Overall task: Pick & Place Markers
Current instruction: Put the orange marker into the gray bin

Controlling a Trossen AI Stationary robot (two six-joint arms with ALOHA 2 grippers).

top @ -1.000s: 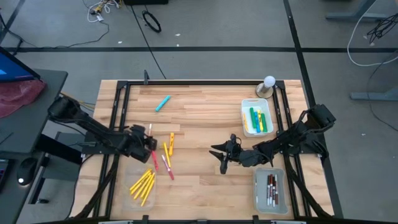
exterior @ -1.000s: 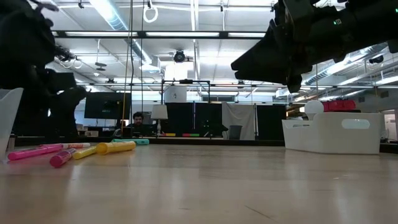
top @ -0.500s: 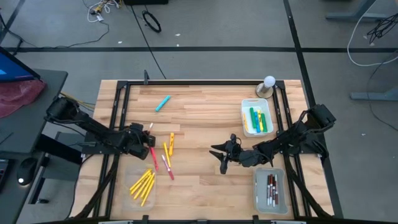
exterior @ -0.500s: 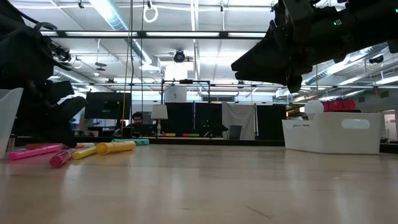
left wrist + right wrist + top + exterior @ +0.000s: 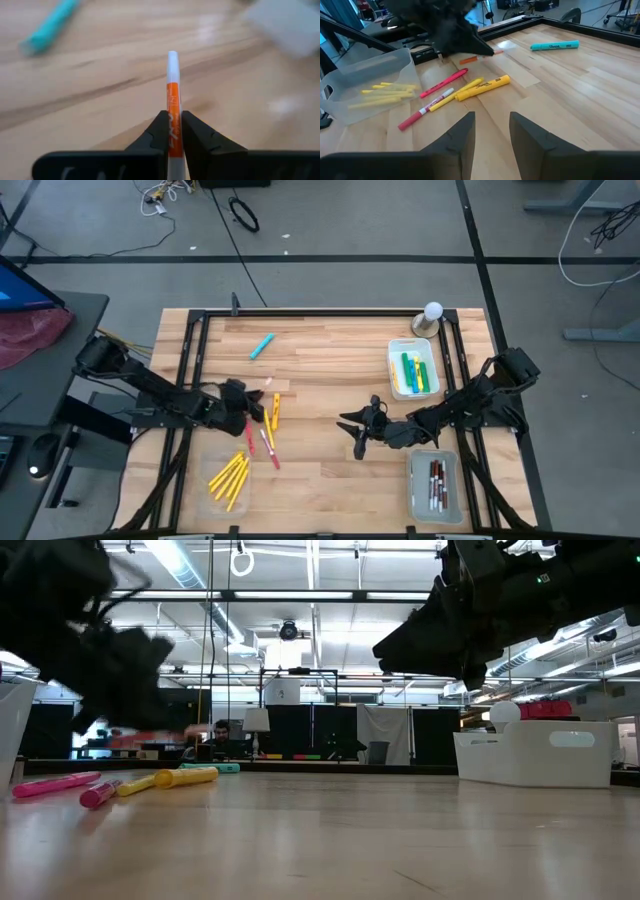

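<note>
Left gripper (image 5: 173,134) is pinched on a white marker (image 5: 172,100) with an orange band, which sticks out forward between the two dark fingers (image 5: 156,135); from above I see that gripper (image 5: 255,406) over the left part of the wooden table (image 5: 330,365), just beside the loose markers. My right gripper (image 5: 358,426) waits near the table's middle, its fingers (image 5: 457,135) parted with bare wood between them and nothing held.

Working down by size, I count three clear trays. One tray (image 5: 414,368) sits toward the right edge, holding green and yellow markers (image 5: 412,372) (several, too packed for me to count). A second tray (image 5: 437,486) at the right near corner holds white markers with dark and red caps (image 5: 436,483), about four as far as I can tell. The third tray (image 5: 228,476) at the left near side holds yellow markers (image 5: 230,476), four or five.

One small round white-topped object (image 5: 431,316) stands at the far edge, by the first tray.

Loose on the wood I count about five markers: two yellow markers (image 5: 272,416) and two pink or red ones (image 5: 268,446) clustered just beside the left gripper, and one light blue marker (image 5: 262,346) well apart toward the far left. In the low view the loose cluster (image 5: 150,781) lies flat on the table.
</note>
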